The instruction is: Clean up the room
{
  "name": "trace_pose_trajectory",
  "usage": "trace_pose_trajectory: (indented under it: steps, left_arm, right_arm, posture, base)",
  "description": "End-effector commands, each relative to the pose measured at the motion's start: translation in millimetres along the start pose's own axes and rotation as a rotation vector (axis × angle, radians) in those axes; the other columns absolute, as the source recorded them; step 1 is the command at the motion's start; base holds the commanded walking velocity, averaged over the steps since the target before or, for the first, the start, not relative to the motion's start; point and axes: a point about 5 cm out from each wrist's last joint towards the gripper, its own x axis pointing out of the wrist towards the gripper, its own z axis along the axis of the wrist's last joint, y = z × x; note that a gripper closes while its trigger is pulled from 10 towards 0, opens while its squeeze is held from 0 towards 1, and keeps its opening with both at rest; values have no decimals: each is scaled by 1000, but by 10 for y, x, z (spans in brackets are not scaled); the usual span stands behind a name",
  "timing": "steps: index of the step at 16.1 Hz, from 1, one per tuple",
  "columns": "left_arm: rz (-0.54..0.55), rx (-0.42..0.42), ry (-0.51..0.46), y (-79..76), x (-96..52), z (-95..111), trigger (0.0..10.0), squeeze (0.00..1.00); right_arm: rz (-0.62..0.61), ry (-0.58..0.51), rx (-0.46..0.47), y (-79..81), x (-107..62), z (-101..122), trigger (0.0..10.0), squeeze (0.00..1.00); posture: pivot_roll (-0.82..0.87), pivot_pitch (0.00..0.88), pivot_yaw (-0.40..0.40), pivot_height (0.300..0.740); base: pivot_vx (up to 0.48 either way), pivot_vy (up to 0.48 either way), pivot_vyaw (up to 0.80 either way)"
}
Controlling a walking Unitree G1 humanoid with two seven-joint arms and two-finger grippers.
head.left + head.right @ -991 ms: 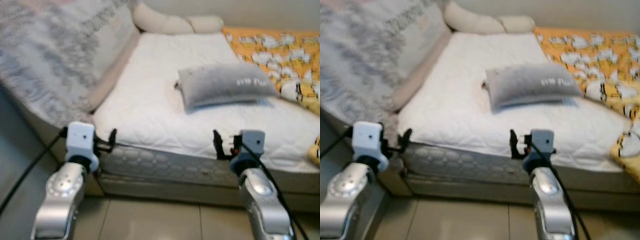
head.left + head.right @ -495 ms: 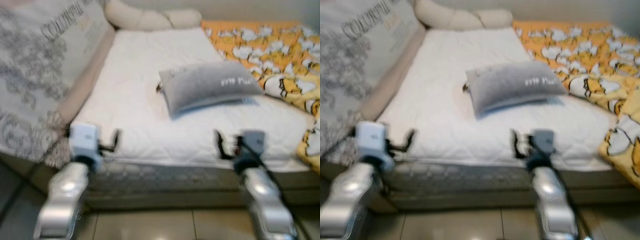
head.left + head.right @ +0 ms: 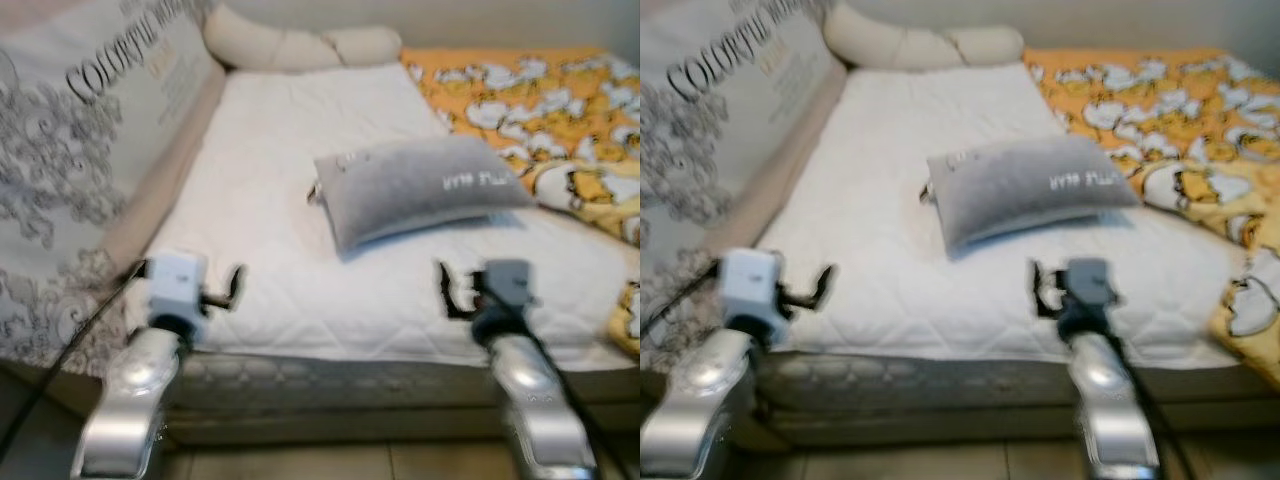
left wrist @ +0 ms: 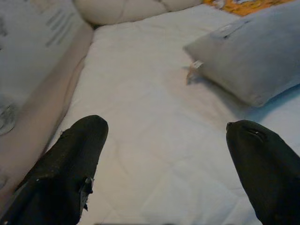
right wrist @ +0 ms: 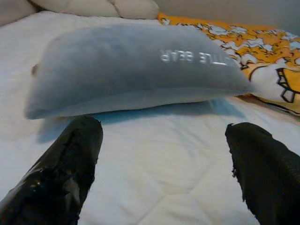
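Right pincer (image 5: 161, 154) and left pincer (image 4: 164, 159) spread wide, grey pillow (image 3: 420, 188) lying crosswise on mattress (image 3: 290, 240)

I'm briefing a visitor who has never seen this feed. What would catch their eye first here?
Probably the grey pillow lying askew in the middle of the white mattress, with pale lettering on its cover. Next, the orange cartoon-print blanket bunched along the robot's right side of the bed. In the foreground, the left end effector and right end effector hover open over the mattress's near edge.
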Motion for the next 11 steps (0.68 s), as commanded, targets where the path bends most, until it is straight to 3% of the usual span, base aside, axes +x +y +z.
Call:
trace_pose_trajectory:
  steps: [1,11]
  left_arm:
    - [28,17,-8,81,-12,26,10000,0]
    - [17,17,-9,69,-14,25,10000,0]
  right_arm:
    - [54,-6,42,112,9,29,10000,0]
    - [54,6,62,106,5,14,10000,0]
  posture:
    - [-24,0,29,740]
    - [-23,0,27,740]
  base:
    - [319,0,0]
    - [313,0,0]
